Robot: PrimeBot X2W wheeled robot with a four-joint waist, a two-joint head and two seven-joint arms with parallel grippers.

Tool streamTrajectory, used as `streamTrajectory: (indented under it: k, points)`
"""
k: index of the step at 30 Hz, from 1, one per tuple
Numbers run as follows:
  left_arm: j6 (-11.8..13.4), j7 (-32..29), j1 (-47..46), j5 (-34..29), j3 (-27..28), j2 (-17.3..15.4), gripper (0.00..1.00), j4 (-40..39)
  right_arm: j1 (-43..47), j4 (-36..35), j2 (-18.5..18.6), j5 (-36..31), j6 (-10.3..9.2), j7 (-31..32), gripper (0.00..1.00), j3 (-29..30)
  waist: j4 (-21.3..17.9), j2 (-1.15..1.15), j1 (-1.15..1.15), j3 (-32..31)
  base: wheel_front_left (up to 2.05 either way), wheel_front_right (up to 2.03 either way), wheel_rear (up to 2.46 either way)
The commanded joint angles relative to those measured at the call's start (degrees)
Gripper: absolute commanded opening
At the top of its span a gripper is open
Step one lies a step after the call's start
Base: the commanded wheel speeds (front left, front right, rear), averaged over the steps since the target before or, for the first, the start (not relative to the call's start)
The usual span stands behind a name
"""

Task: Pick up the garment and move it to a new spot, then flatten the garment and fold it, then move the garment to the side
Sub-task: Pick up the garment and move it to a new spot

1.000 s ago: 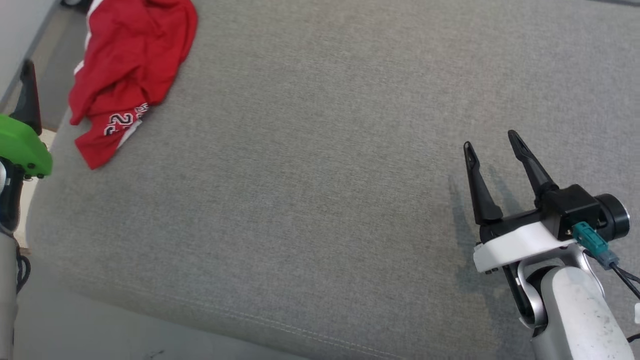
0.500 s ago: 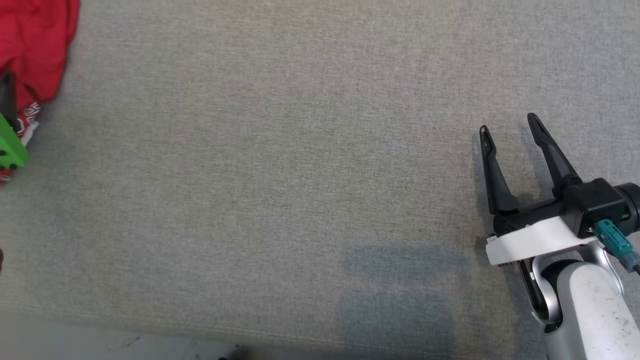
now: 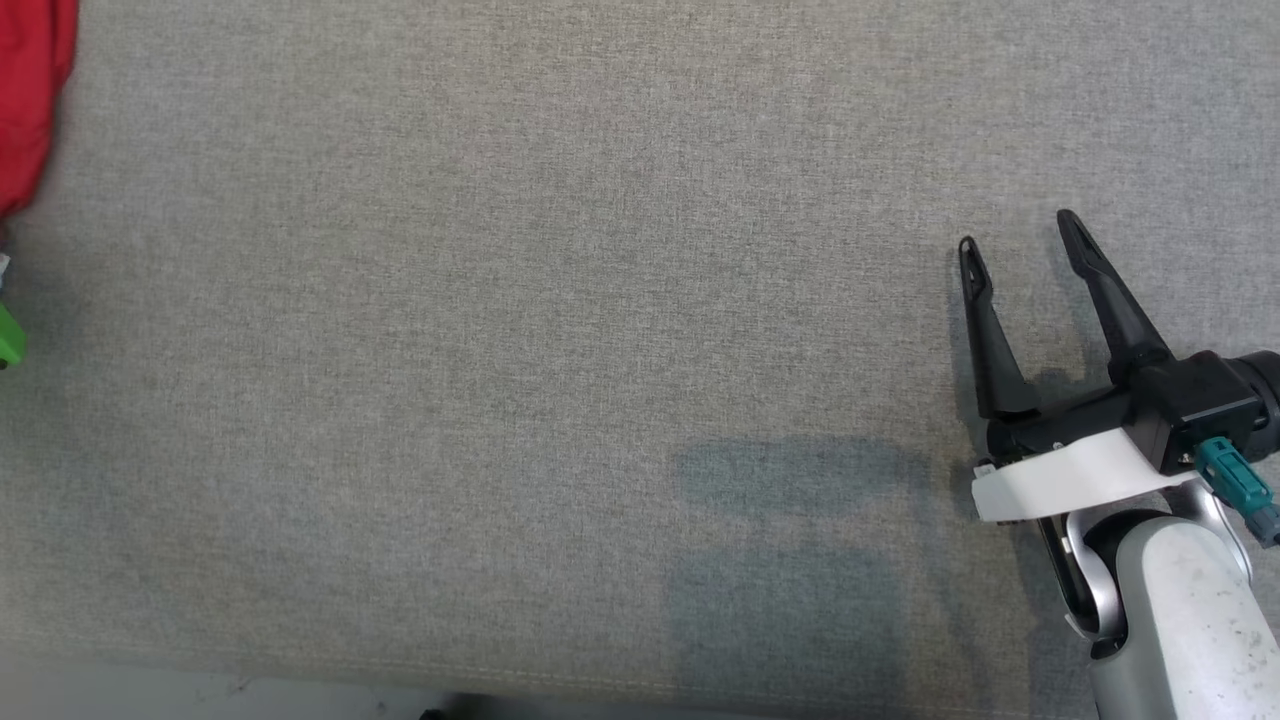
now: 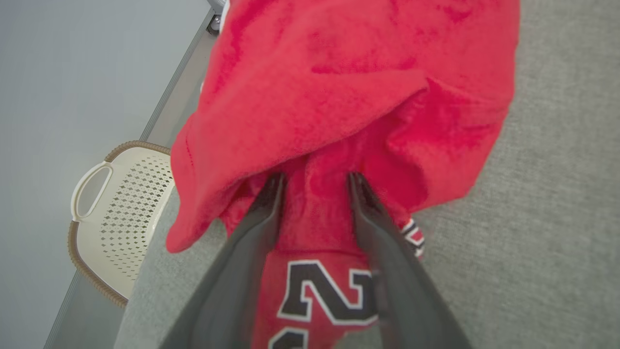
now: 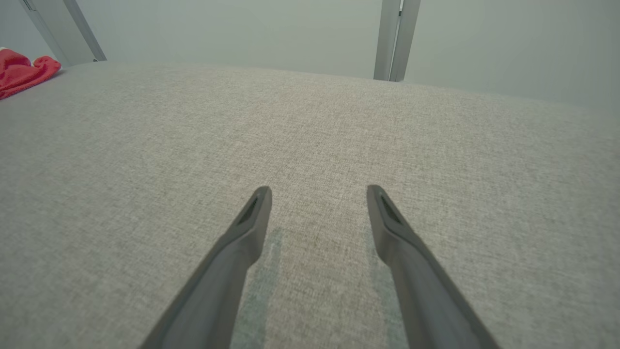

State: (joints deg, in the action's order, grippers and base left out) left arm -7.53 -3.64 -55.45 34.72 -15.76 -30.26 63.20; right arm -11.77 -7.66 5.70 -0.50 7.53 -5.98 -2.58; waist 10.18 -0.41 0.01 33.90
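The garment (image 4: 348, 87) is a crumpled red jersey with black and white numbers, lying at the left end of a grey fabric surface (image 3: 600, 350). A strip of the garment (image 3: 30, 100) shows at the head view's left edge, and the garment (image 5: 22, 72) lies far off to the left in the right wrist view. My left gripper (image 4: 315, 179) is pushed into the cloth, with its fingers apart and a ridge of red fabric between them. My right gripper (image 3: 1018, 232) is open over bare fabric at the right, and the right gripper (image 5: 318, 190) holds nothing.
A cream perforated basket (image 4: 121, 213) with a brown rim stands on the floor beside the surface's left edge. The surface's front seam runs along the bottom of the head view. A green part of my left arm (image 3: 8, 340) shows at that view's left edge.
The head camera has turned, so the garment and the green left-arm part have slid to the far left edge of its view. The right gripper stays open in much the same place.
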Motion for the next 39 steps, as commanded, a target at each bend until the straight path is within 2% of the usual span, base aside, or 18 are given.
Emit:
streamTrajectory:
  k: [1, 9, 19, 25, 31, 35, 39]
  points:
    - [0.1, 0.3, -0.8, 0.0, -0.3, 0.1, 0.0, 0.7, -0.5, -0.5, 0.1, -0.4, -0.08, -0.4, 1.0, 0.0, -0.1, 0.41, -0.01, -0.2, 0.0, 0.0, 0.0]
    - [0.1, 4.1, -1.3, 0.2, -1.8, -1.3, 0.0, 2.8, -1.0, 0.1, -0.4, -0.4, -0.09, -1.5, 1.0, -0.2, -0.5, 0.41, -0.01, -2.2, 0.0, 0.0, 0.0]
    - [0.1, 8.4, -3.8, -1.5, -6.8, -5.1, 0.0, -1.2, -1.1, 4.7, -1.7, 1.2, -0.08, -4.2, 1.0, -1.2, -1.8, 0.41, -0.01, -9.2, 0.0, 0.0, 0.0]
    - [0.1, 7.3, -5.5, -1.0, -13.4, -7.4, 0.0, -9.2, -0.5, 9.2, -2.5, 3.0, -0.08, -6.5, 1.0, -2.1, -4.2, 0.41, -0.01, -15.7, 0.0, 0.0, 0.0]
    - [0.1, 4.9, -6.5, -0.2, -19.3, -9.0, 0.0, -16.9, 0.2, 11.7, -2.8, 4.3, -0.08, -7.8, 1.0, -2.0, -6.3, 0.41, -0.01, -19.6, 0.0, 0.0, 0.0]
    - [0.1, 3.2, -7.0, 1.0, -22.7, -9.1, 0.0, -23.0, 0.9, 13.3, -2.8, 6.2, -0.08, -8.4, 1.0, -2.2, -8.1, 0.41, -0.01, -22.4, 0.0, 0.0, 0.0]
    - [0.1, 1.4, -6.5, 2.6, -25.6, -8.0, 0.0, -29.5, 1.6, 14.3, -2.8, 7.6, -0.08, -8.9, 1.0, -1.9, -9.8, 0.41, -0.01, -24.5, 0.0, 0.0, 0.0]
